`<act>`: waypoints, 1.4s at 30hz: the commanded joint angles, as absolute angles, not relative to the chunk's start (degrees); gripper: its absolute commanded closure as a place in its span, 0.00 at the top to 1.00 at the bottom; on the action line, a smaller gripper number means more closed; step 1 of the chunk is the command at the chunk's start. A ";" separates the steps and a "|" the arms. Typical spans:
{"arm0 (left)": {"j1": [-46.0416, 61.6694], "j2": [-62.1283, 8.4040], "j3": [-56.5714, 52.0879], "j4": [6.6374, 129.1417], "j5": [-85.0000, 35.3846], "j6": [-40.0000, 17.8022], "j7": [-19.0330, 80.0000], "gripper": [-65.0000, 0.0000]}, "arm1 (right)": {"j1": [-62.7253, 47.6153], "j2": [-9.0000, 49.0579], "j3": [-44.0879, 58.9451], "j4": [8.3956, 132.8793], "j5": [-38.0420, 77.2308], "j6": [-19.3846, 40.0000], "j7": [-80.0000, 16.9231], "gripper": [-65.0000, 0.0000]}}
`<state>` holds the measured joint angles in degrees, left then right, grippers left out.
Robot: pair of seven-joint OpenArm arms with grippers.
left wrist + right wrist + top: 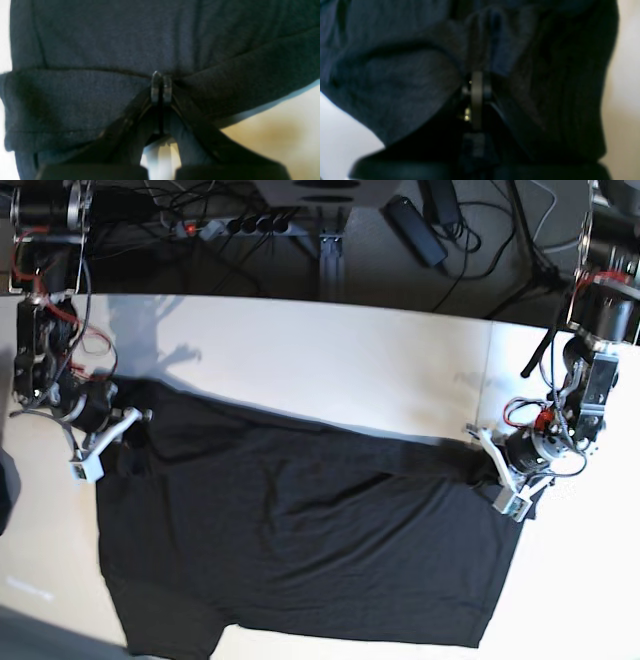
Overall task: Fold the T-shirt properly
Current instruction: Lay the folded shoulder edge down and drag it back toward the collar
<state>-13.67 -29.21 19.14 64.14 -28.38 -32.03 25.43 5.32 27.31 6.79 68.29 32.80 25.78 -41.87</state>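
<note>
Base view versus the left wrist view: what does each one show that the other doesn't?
Only the base view shows the whole dark charcoal cotton T-shirt spread on the white table, both arms, and cables behind. Only the left wrist view shows the left gripper close up, its fingers pinched shut on a folded edge. Both show the shirt and that gripper.

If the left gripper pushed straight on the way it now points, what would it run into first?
The left gripper is shut on a fold of the T-shirt. Straight ahead is more of the same dark fabric, so it would press into the T-shirt first. Nothing else shows in that line, though depth is hard to judge.
</note>
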 commanded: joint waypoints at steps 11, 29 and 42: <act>7.57 -30.63 7.14 87.18 -28.05 -32.84 27.09 0.00 | -11.79 29.85 11.14 83.09 32.60 28.97 -46.98 0.00; 23.83 -28.86 2.85 101.10 -27.94 -32.80 27.22 0.00 | -21.78 36.51 18.06 88.99 34.09 28.95 -47.00 0.00; 18.98 -26.70 -5.87 103.77 -27.57 -31.16 26.96 0.00 | -21.15 37.76 18.11 88.99 36.01 28.91 -46.52 0.00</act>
